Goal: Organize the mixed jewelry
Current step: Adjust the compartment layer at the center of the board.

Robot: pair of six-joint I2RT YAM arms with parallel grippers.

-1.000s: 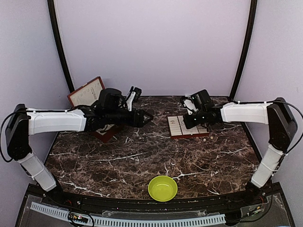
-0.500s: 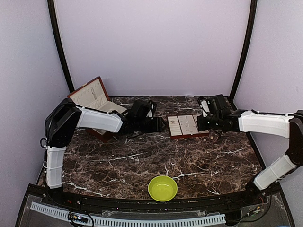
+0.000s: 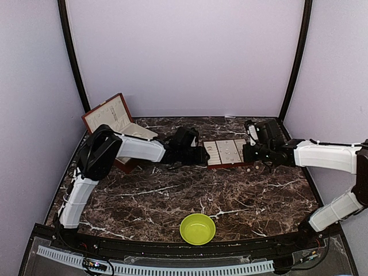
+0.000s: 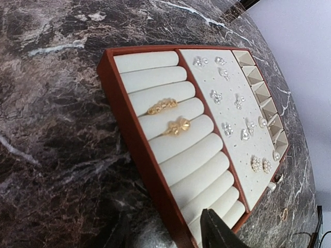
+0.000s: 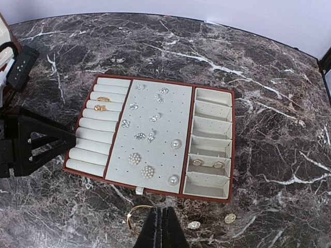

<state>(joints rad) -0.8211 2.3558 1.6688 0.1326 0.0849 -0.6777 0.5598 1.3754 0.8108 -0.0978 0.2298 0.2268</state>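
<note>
Right wrist view: a thin golden wire hoop [image 5: 137, 208] lies flat on dark marble [image 5: 289, 155] just beside the right gripper [image 5: 161, 230], jaws together, toward the farther left gripper [image 5: 62, 140], jaws impossible to tell.

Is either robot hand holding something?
The left hand is open and holds nothing. The right hand is shut beside a gold ring; whether it pinches the ring's rim cannot be told.
</note>
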